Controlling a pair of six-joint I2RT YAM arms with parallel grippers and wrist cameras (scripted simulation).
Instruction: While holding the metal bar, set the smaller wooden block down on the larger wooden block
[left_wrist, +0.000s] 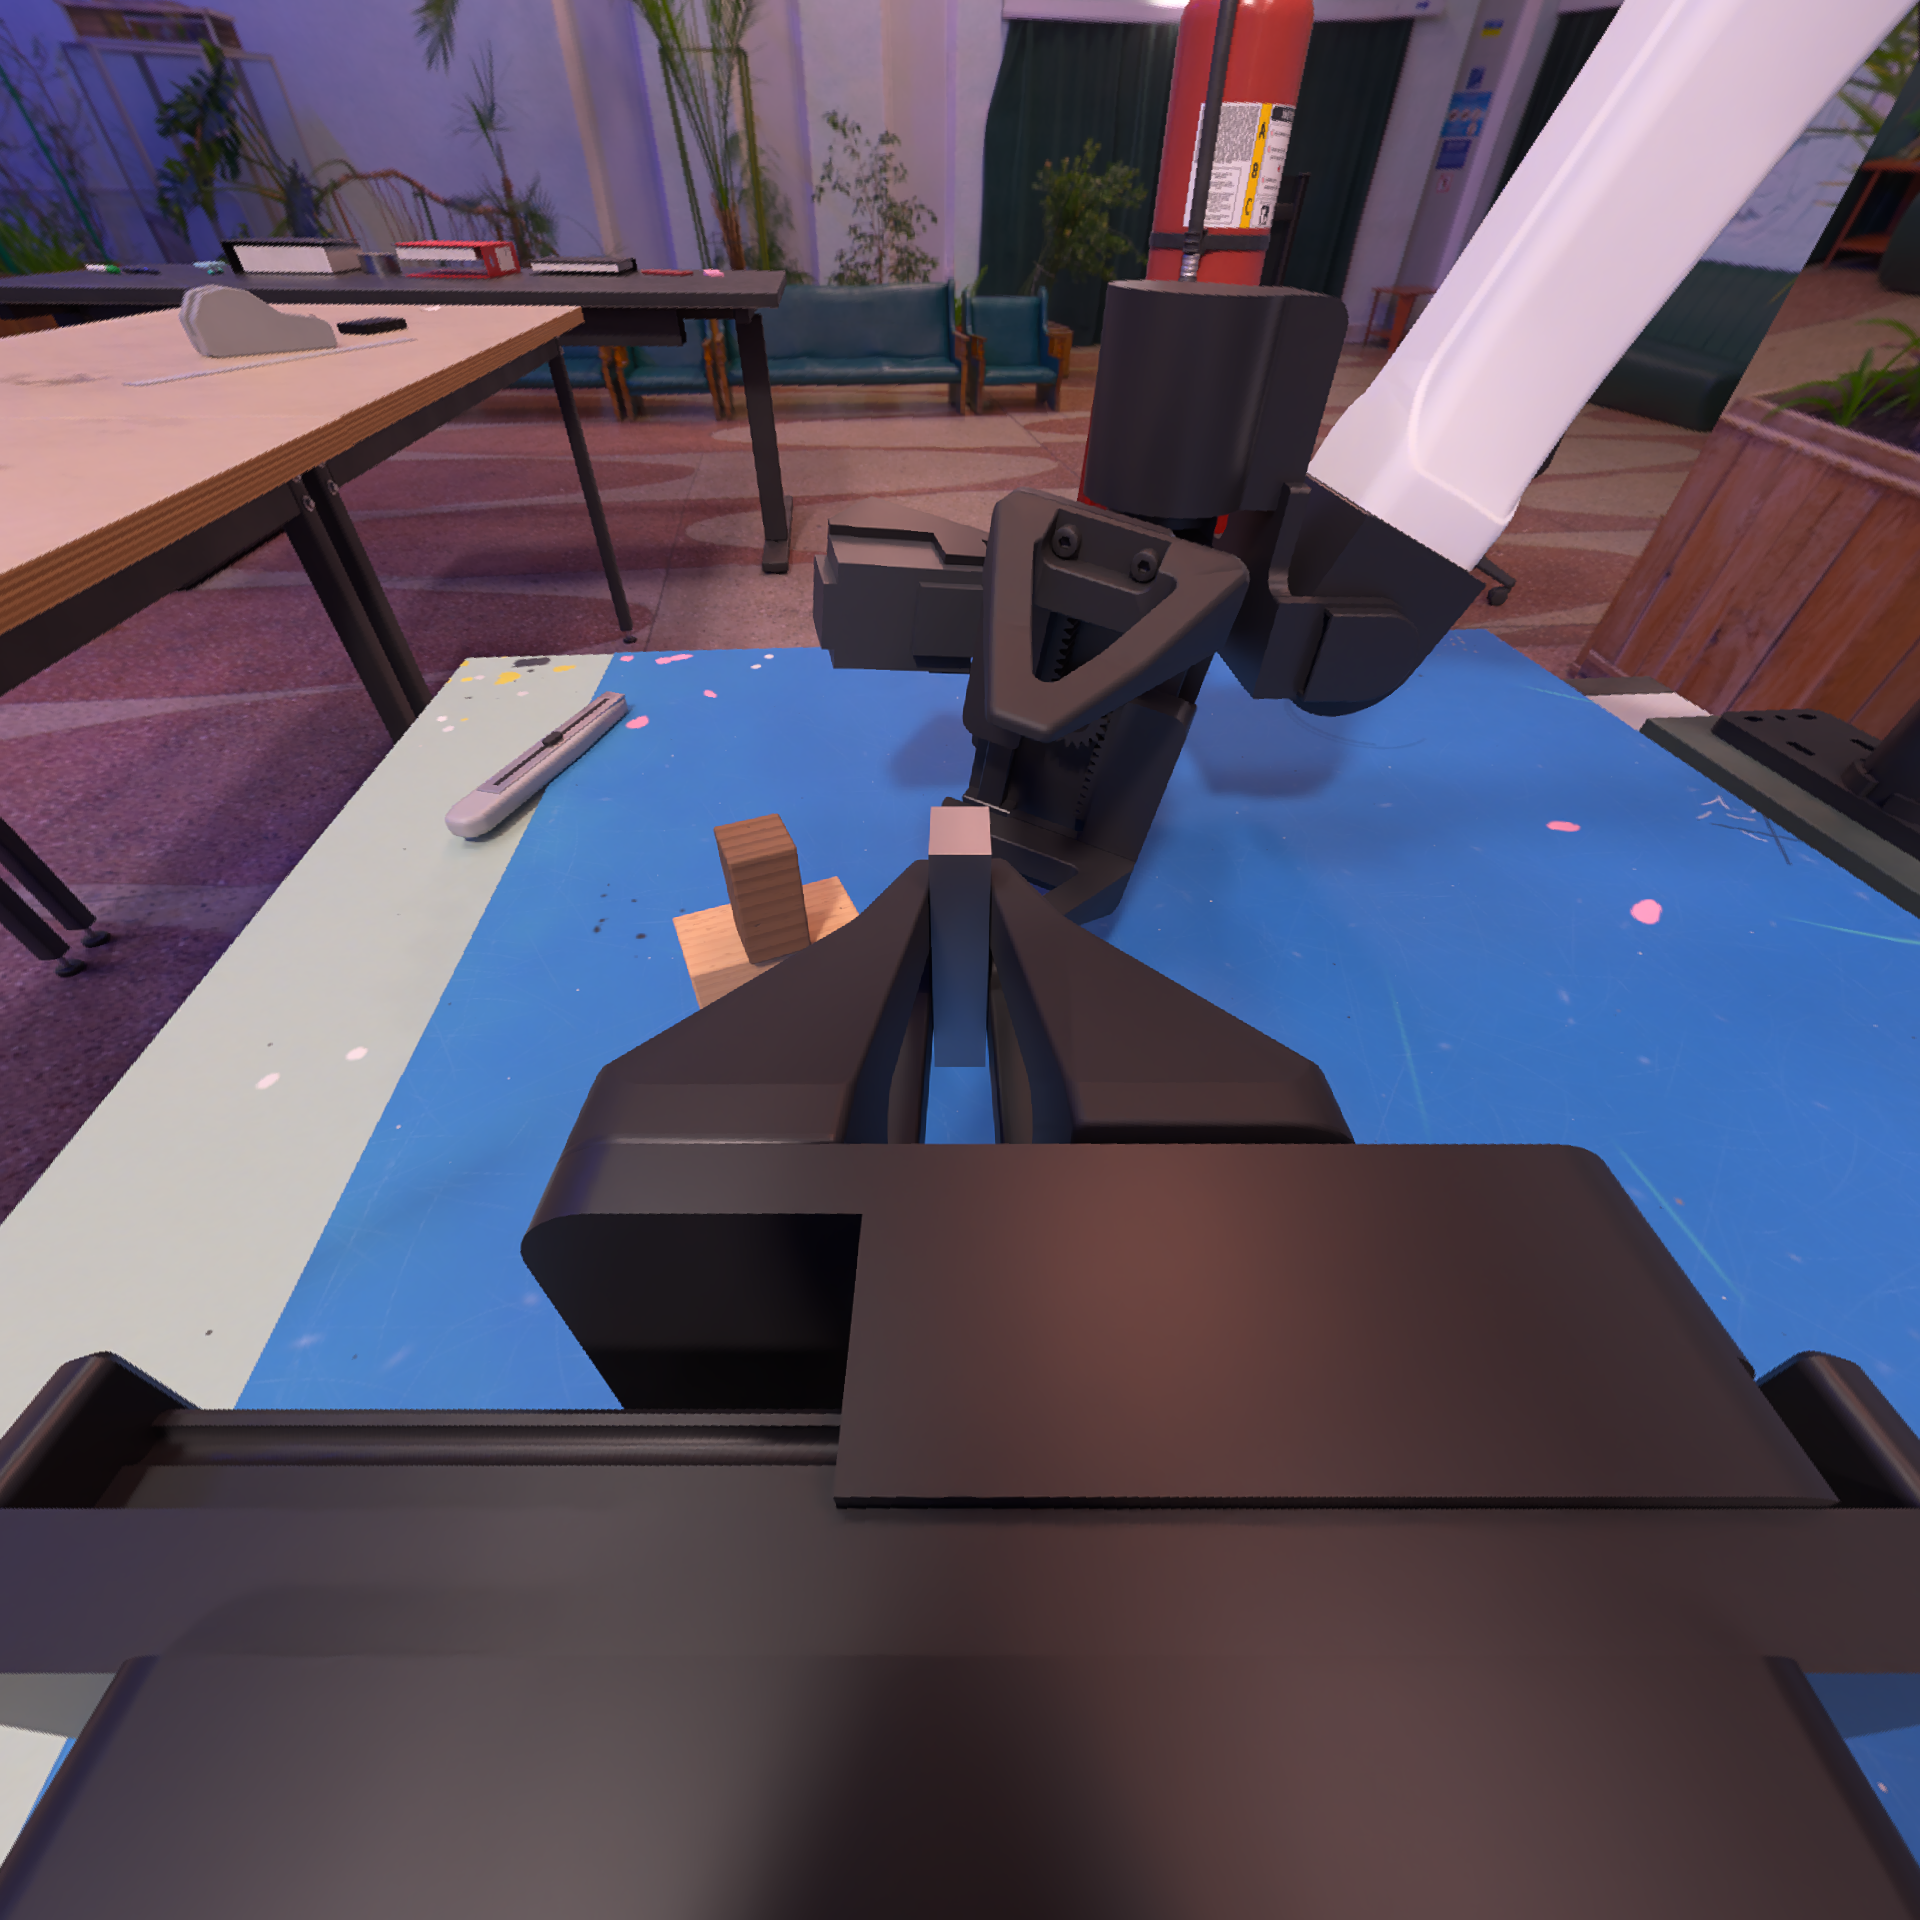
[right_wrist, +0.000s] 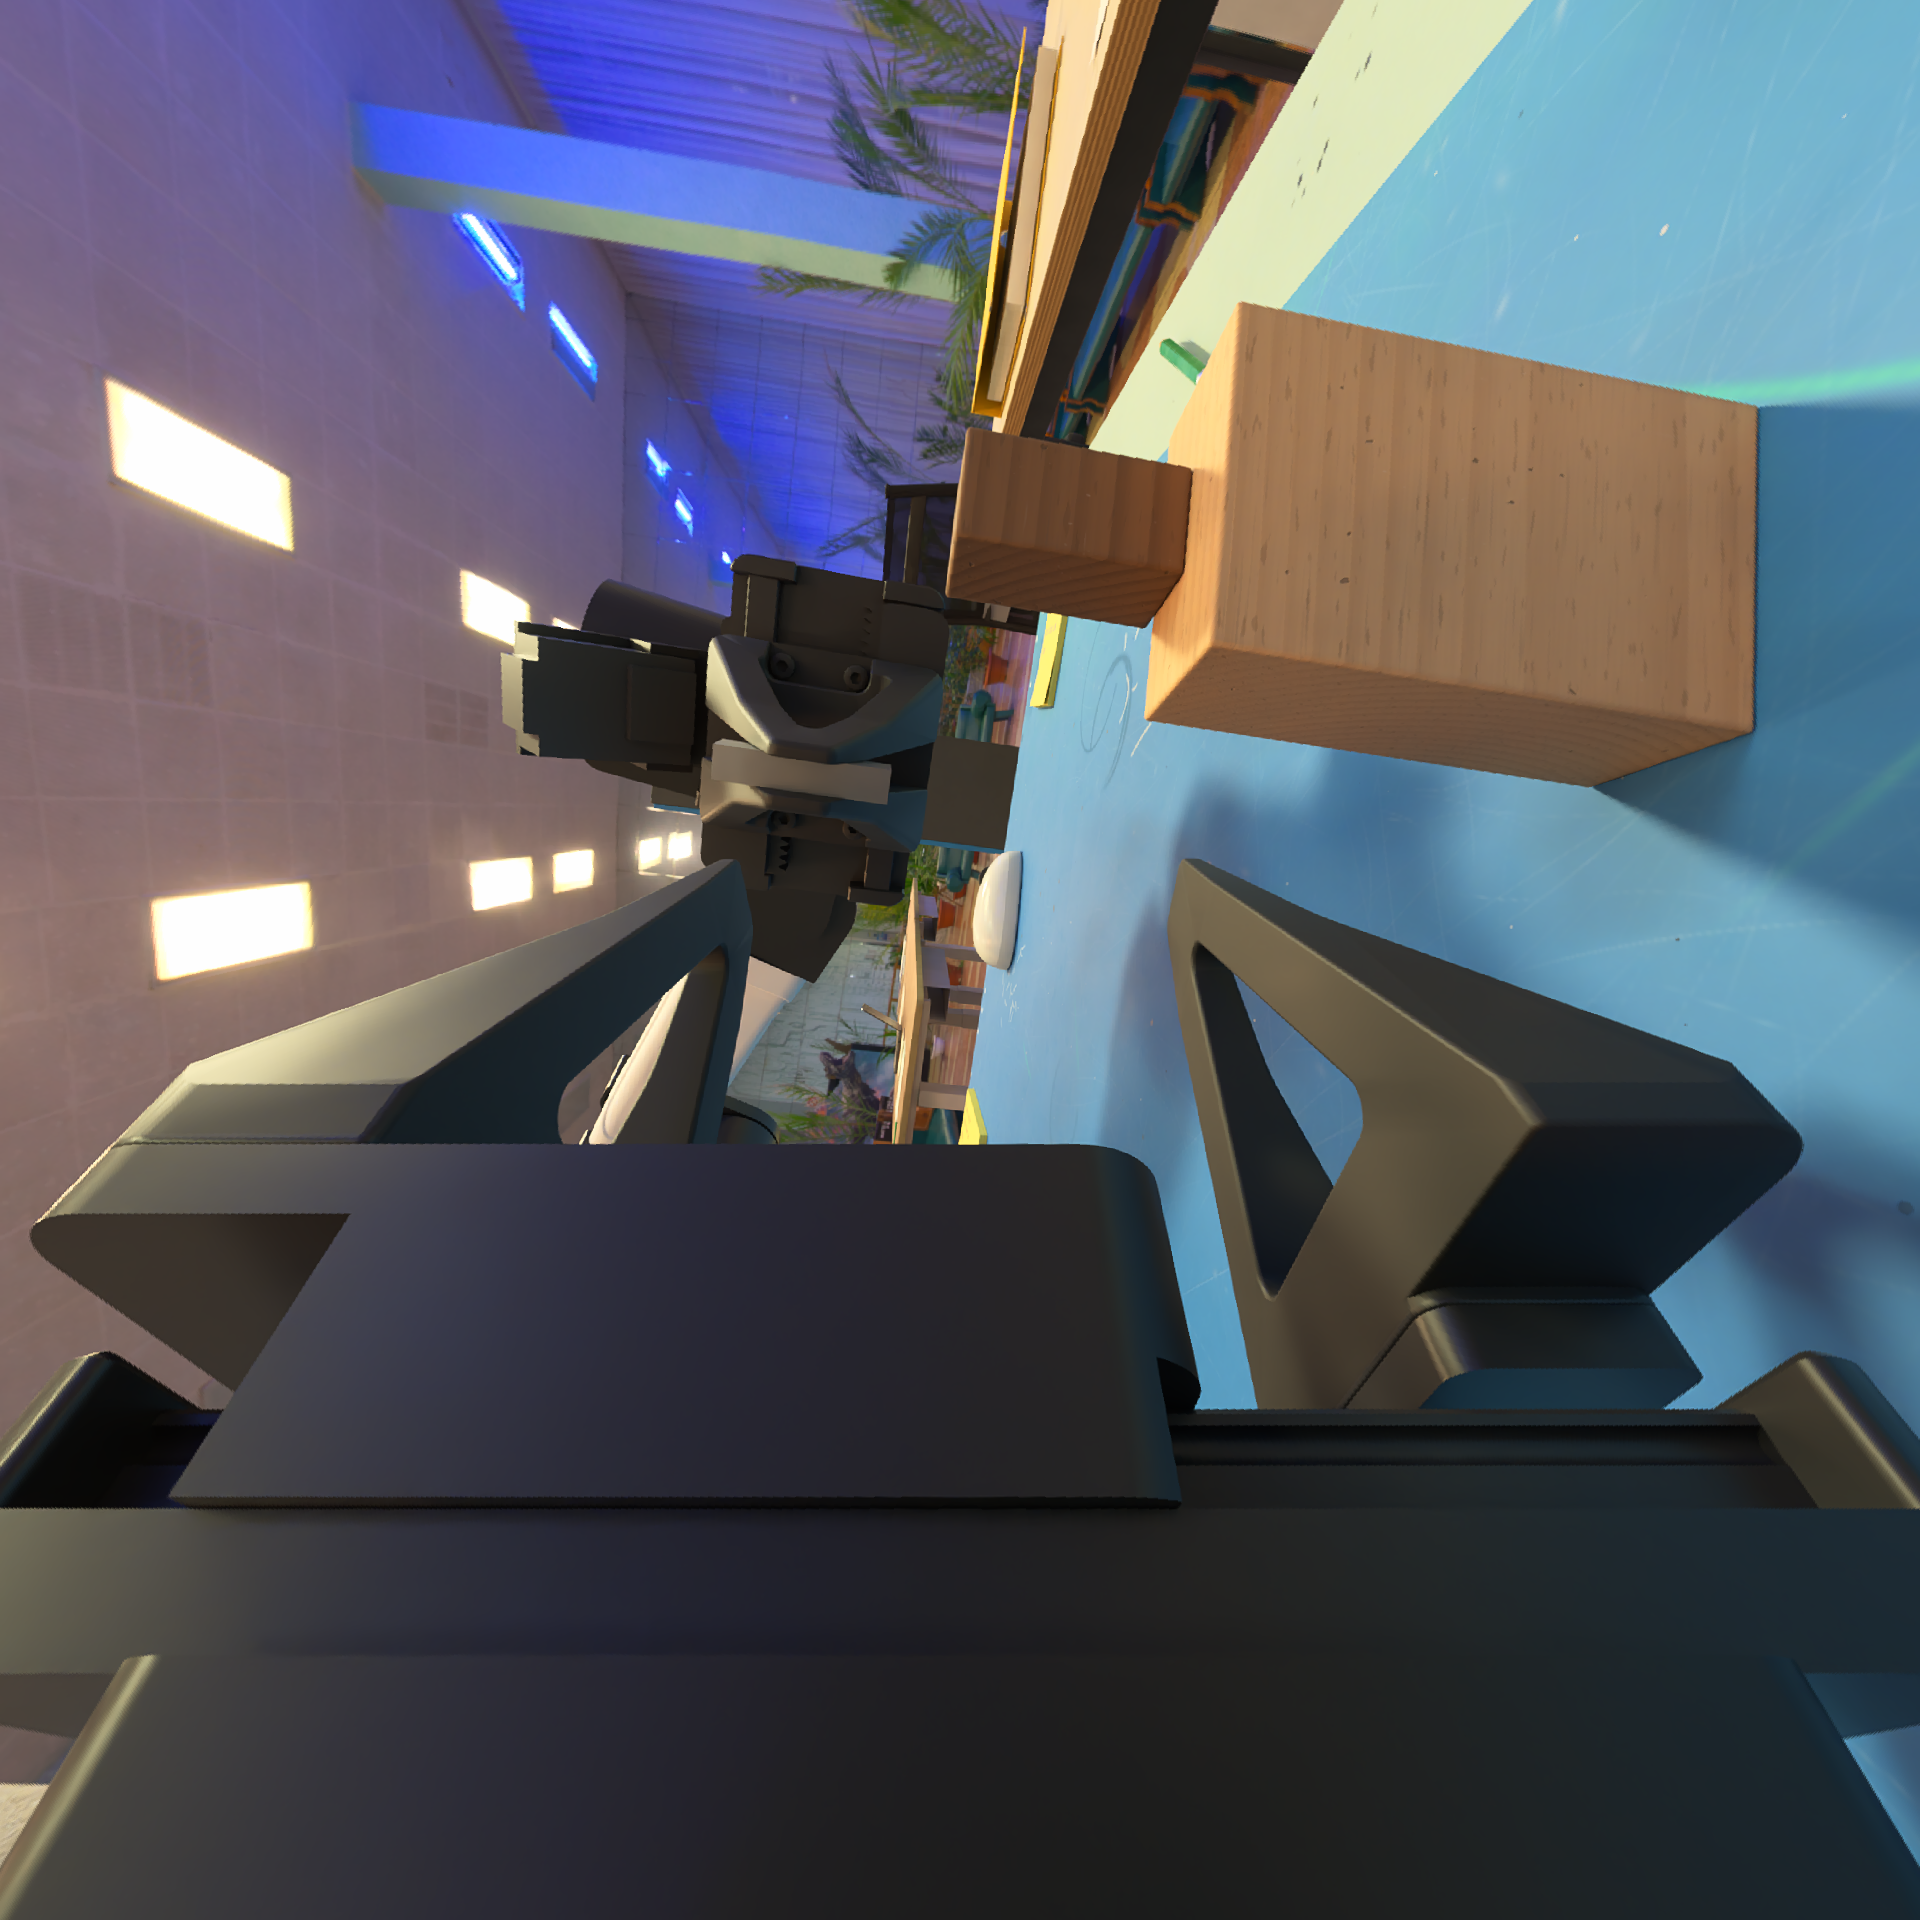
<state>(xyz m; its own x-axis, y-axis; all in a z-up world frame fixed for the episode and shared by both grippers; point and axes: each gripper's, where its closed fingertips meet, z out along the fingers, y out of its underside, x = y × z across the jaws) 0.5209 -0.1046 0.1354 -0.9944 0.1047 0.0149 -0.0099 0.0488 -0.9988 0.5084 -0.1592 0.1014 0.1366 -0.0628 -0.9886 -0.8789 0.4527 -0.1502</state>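
Left wrist view: my left gripper (left_wrist: 958, 935) has its fingers (left_wrist: 894, 997) closed tight on the grey square-section metal bar (left_wrist: 958, 935), which stands upright between them, top end poking past the tips. Ahead and left of the fingers, the darker, smaller wooden block (left_wrist: 764, 883) sits upright on the pale, larger wooden block (left_wrist: 727, 951), touching it, on the blue table (left_wrist: 1455, 987). Right gripper (left_wrist: 997, 821) is just beyond my fingertips, off to the right of the stack. A grey utility knife (left_wrist: 535, 769) lies further left, well apart.

Right wrist view: camera is rolled sideways. Right fingers (right_wrist: 1455, 1091) are spread wide with nothing between them. Both blocks sit ahead of the fingertips, clear of them, small one flush against the big one's top face. Left gripper shows farther off with the bar clamped.

My read: placement looks done and released, bar hold intact. What's left is backing the right arm away without clipping the stack.
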